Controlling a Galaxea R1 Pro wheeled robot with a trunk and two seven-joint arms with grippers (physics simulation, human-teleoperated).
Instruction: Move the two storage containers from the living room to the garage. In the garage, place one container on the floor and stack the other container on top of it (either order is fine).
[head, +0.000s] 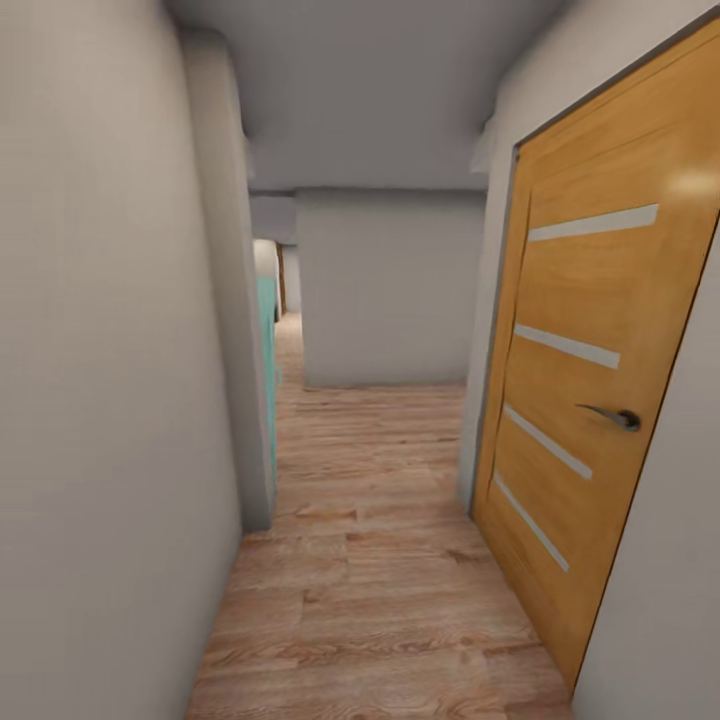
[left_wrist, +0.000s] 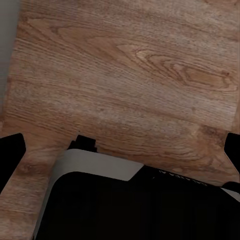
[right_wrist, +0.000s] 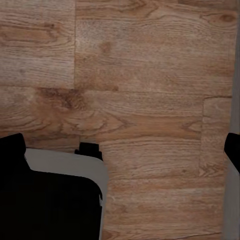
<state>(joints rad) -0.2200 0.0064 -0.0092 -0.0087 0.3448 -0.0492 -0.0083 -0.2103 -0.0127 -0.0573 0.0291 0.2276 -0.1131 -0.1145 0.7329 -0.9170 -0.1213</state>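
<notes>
Well, I'm rolling through a narrow hallway, and neither of the storage containers is anywhere I can point to, so I cannot say which way they lie from either of my grippers, how their long sides run, or which arm is nearer to them. That relation has to wait until a room opens up.

From my head camera the wood plank floor (head: 380, 560) runs ahead toward 12 o'clock. A closed wooden door (head: 590, 400) with pale horizontal strips and a metal lever handle (head: 612, 415) stands at about 3 o'clock, set in the white right-hand wall. A plain left wall (head: 110, 400) fills the 9 o'clock side, ending in a corner with a teal edge (head: 268, 370) just past it. Straight ahead a grey end wall (head: 390, 290) closes the passage, and a gap opens around 11 o'clock, where the planks carry on beside it. I judge that gap to be my way forward.

My left gripper (left_wrist: 122, 145) hangs over bare planks, its two dark fingertips at the far edges of the wrist camera, spread wide with nothing between them. My right gripper (right_wrist: 125, 147) reads the same: fingertips far apart, only floor between. Part of my own dark body with a pale rim (left_wrist: 100, 167) sits below each camera.

Both arms are free, so either could take the first container once I find it.
</notes>
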